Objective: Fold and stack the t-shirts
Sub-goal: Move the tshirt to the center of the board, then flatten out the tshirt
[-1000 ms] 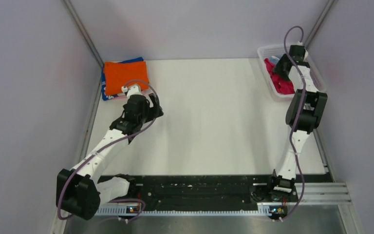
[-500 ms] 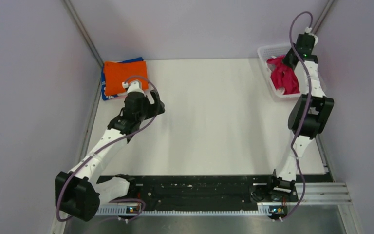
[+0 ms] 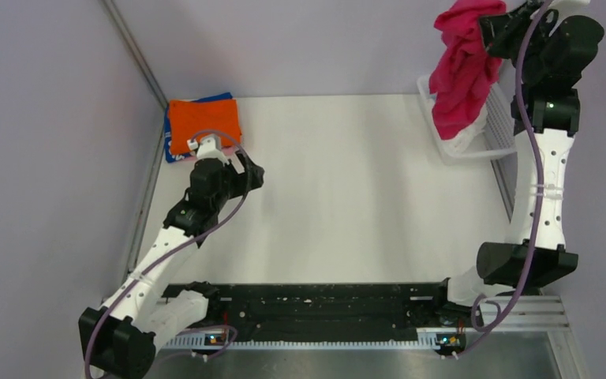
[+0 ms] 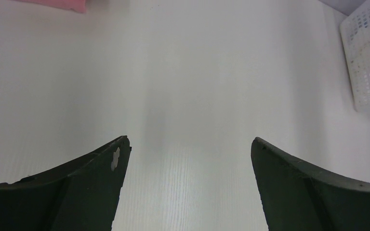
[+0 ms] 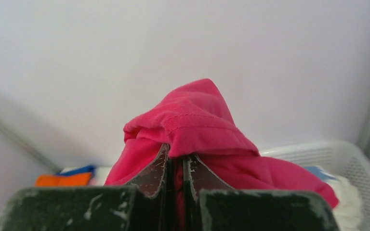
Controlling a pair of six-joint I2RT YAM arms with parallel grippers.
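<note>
High at the back right, my right gripper point(image 3: 495, 30) is shut on the crimson-pink t-shirt point(image 3: 461, 67), which hangs bunched in the air above the white mesh basket point(image 3: 499, 130). In the right wrist view its jaws pinch a fold of that t-shirt point(image 5: 192, 126), and my right gripper point(image 5: 176, 156) shows cloth draped over both fingers. An orange t-shirt point(image 3: 203, 120) lies folded on a blue t-shirt point(image 3: 175, 152) at the back left. My left gripper point(image 3: 251, 175) hovers just in front of that stack, open, with only bare table between its fingers point(image 4: 101, 173).
White cloth point(image 3: 467, 139) still sits in the basket under the hanging t-shirt. The table point(image 3: 347, 181) is bounded by lilac walls left, right and behind. A black rail point(image 3: 316, 304) runs along the near edge. The basket's corner point(image 4: 368, 62) shows in the left wrist view.
My right gripper shut on the crimson-pink t-shirt inside the basket and rose high, pulling it out. My left arm shifted only slightly and stayed open.
</note>
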